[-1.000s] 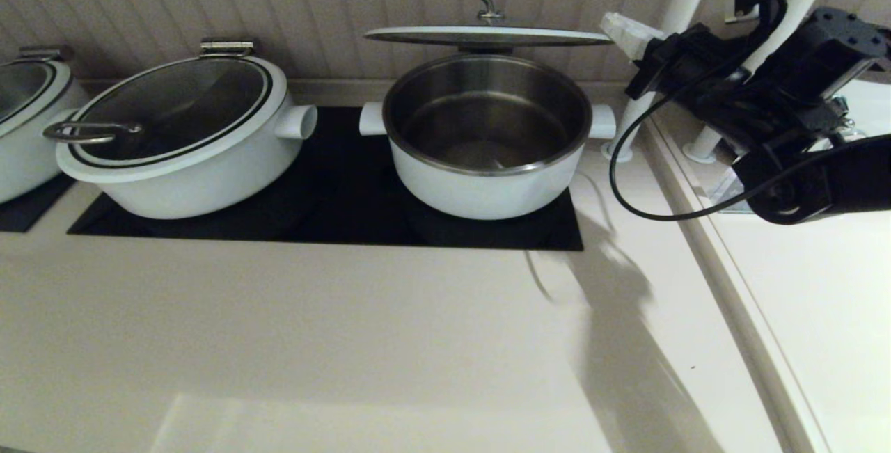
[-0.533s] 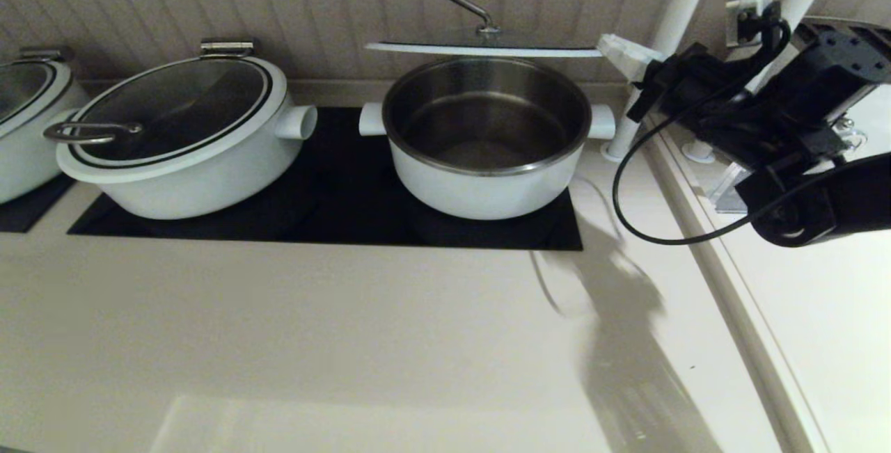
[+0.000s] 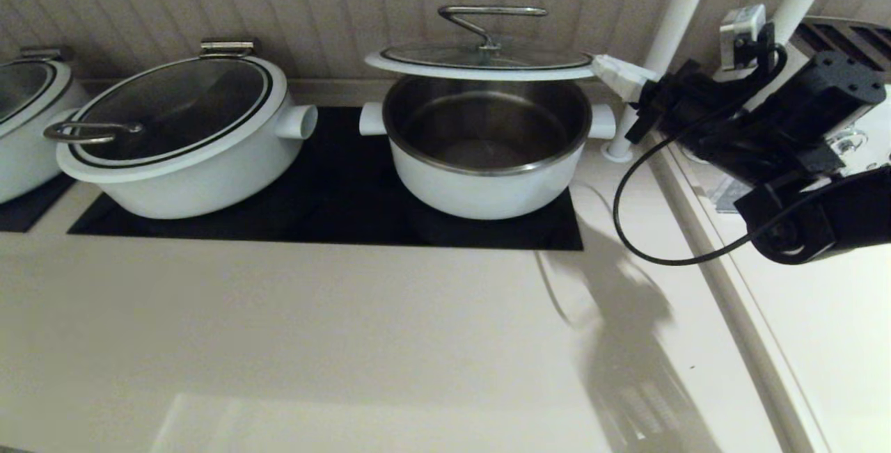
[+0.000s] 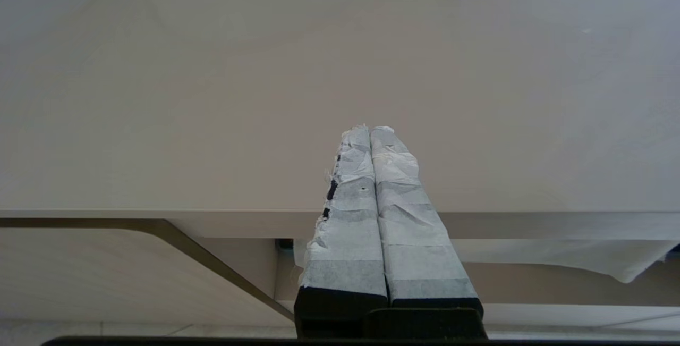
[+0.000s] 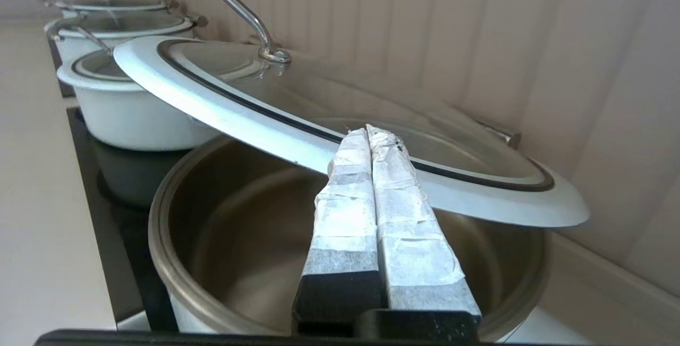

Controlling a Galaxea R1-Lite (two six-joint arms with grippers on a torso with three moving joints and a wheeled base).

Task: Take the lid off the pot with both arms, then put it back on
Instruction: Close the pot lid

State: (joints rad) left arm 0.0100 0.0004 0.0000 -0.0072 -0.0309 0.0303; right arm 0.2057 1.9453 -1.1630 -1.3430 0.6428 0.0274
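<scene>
The right gripper, fingers pressed together, touches the white rim of the round glass lid, raised above the round white steel-lined pot just beneath; a wider lidded white pot stands beyond

The left gripper, closed and empty, hovers over the pale counter

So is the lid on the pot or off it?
Off. The lid sits raised above the pot, with the pot's bare steel inside showing. The right gripper touches its rim.

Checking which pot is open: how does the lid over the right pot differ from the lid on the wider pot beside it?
The lid hovers raised above its pot; the wider lid sits closed on the wider pot. The lid's handle stands at its centre; the wider lid's loop sits at its edge. Both are glass with white rims.
</scene>
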